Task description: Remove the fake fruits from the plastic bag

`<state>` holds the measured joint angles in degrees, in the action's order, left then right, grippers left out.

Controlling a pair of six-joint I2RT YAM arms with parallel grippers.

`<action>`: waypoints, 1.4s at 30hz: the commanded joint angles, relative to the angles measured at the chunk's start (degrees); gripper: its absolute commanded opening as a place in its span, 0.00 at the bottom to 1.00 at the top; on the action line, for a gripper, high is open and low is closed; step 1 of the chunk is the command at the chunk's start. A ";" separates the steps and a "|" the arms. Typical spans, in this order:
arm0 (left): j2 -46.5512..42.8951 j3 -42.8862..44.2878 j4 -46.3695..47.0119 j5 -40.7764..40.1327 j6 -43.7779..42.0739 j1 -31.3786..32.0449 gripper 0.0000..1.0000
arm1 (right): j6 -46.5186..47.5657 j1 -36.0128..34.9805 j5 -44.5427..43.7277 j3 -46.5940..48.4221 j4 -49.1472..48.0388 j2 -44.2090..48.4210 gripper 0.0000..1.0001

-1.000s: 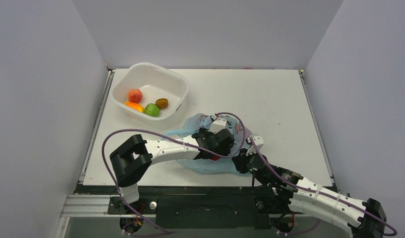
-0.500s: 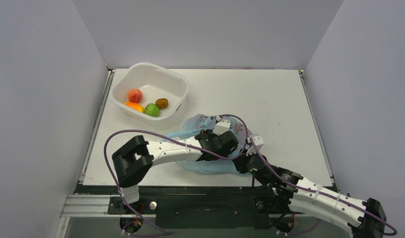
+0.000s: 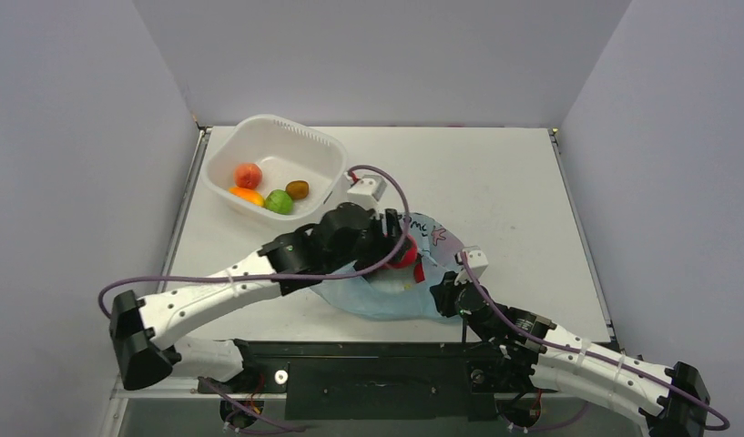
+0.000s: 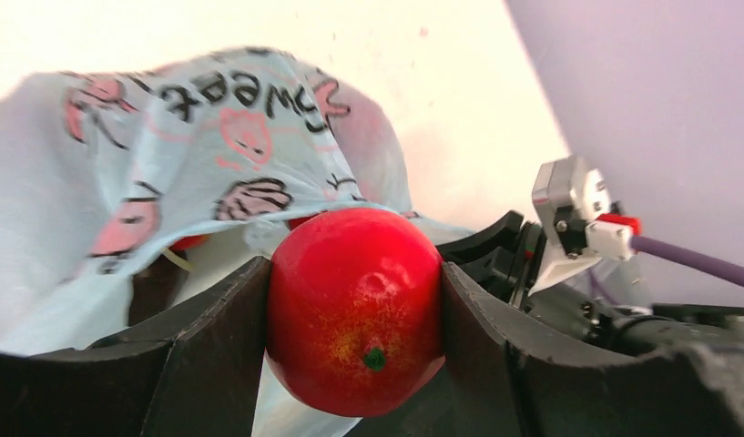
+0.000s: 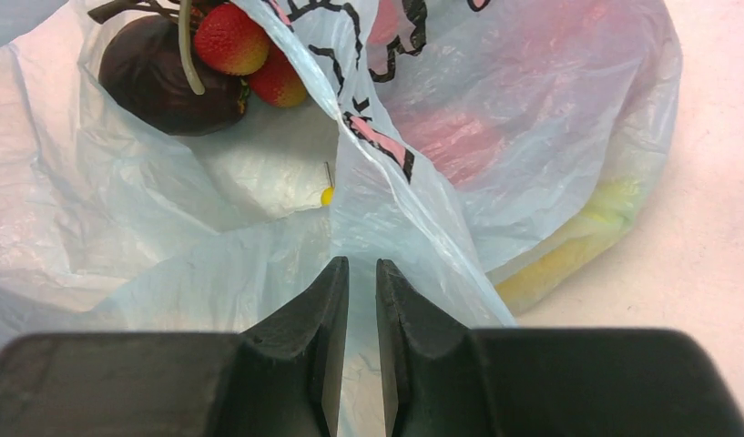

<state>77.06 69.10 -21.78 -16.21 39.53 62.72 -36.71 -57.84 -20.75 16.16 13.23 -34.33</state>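
Gripping the apple (image 4: 354, 309) in the left claw (image 4: 354, 300), one dark finger pressed flat against each side, stem dimple turned toward the wrist camera. Clamped tight, with glossy red skin bulging out between the fingers. Holding it just over the bag (image 3: 377, 296), by the printed upper flap, near the middle of the worktop (image 3: 495, 182). From above, showing as a red spot at the claw's tip. Cannot tell whether touching the film or just clear of it.

Pinching a fold of the bag in the right claw (image 5: 357, 282), fingers almost together with only thin film between them. Gripping at the bag's near right edge, low on the worktop.

Inside the open mouth of the bag: a dark gourd (image 5: 163, 77), with red-orange balls (image 5: 229, 41) resting against its top. Under the film to the right: a yellow piece (image 5: 568, 246), blurred by the plastic, and beside it a reddish shape too veiled to name.

At the far left of the worktop: a white tub (image 3: 277, 120), well apart from the right claw, its near corner close to the bag's left tip. Holding four small things: a red-orange piece (image 3: 248, 175), an orange piece (image 3: 247, 195), a lime-green piece (image 3: 279, 202) and a brown oval (image 3: 297, 189).
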 commanded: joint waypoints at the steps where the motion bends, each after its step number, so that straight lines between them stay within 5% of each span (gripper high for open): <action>1: -11.18 -4.88 7.29 8.77 -0.80 -8.13 0.00 | -1.26 -0.32 -3.75 1.80 -0.20 0.80 0.15; 9: -23.40 -6.64 -1.16 -9.41 1.93 -27.53 0.00 | -1.60 -0.38 -4.56 2.18 0.20 0.11 0.15; 16: -15.95 -3.64 0.15 -0.57 -1.48 -44.24 0.00 | -1.65 -0.37 -4.69 1.92 -0.04 0.21 0.15; 24: 0.21 -1.12 6.89 2.18 -6.09 -48.35 0.01 | -1.69 -0.46 -4.57 1.82 -0.38 0.11 0.15; 32: 10.11 1.36 6.25 1.14 -9.47 -48.06 0.30 | -1.52 -0.72 -4.63 1.52 -0.62 0.60 0.15; 37: 10.48 0.80 5.35 0.30 -10.50 -47.96 0.71 | -1.34 -0.95 -4.30 1.48 -0.82 0.58 0.15; 42: 8.24 1.86 1.98 -0.85 -11.83 -48.02 0.93 | -1.26 -1.04 -4.20 1.58 -0.79 0.39 0.15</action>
<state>88.18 67.40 -19.09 -15.92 29.50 14.63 -38.00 -58.39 -23.79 16.19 13.78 -33.95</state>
